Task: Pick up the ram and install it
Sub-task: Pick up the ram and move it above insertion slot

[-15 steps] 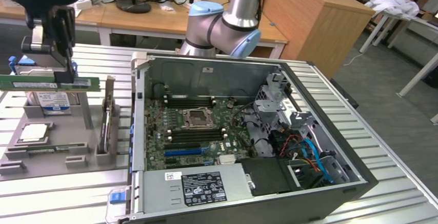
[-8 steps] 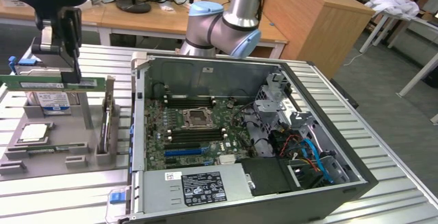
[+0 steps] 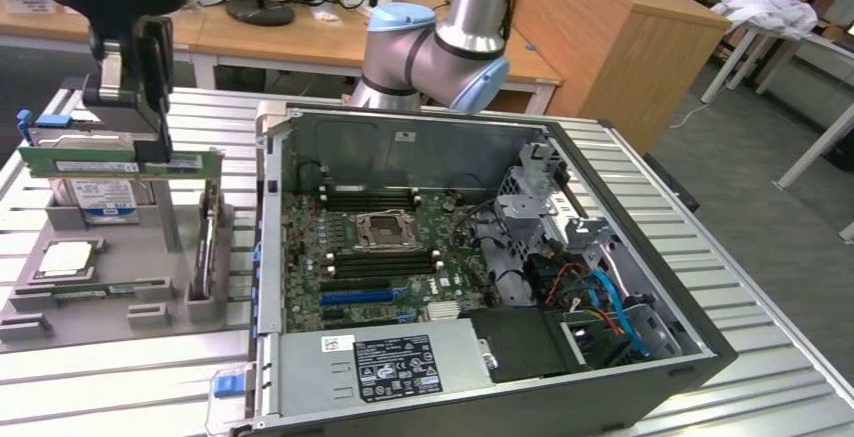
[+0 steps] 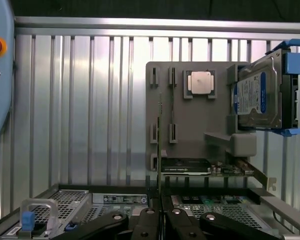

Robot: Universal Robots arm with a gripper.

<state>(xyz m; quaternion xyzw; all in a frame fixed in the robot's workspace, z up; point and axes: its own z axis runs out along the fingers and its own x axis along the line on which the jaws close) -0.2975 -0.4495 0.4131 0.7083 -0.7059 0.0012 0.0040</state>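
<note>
While the black two-fingered pincer [image 3: 155,149] is clamping its jaws almost fully together, it is gripping the long, narrow green circuit-board ram with a white label strip [image 3: 80,166] at the stick's upper edge. In the wrist view the pincer [image 4: 159,222] is pressing both fingers against the ram [image 4: 159,150], which is showing there edge-on as a thin line running away from the fingertips. In the exterior view the stick is hanging level and lengthwise, raised above the grey moulded parts holder [image 3: 120,307] and well apart from the motherboard.

Just behind the held stick, a silver hard drive with blue side rails [image 3: 96,200] is standing upright in the holder. A square silver processor chip [image 3: 67,259] is lying flat in its recess nearer the camera. A green expansion card [image 4: 190,166] is sitting in the holder's edge slot.

At the exterior view's right of the holder, the open dark-grey computer case [image 3: 694,357] is lying on its side, exposing the green motherboard [image 3: 387,257]. Both holder and case are resting on the ribbed aluminium desk [image 3: 107,377]. The silver-and-blue robot arm [image 3: 441,47] is rising behind the case.
</note>
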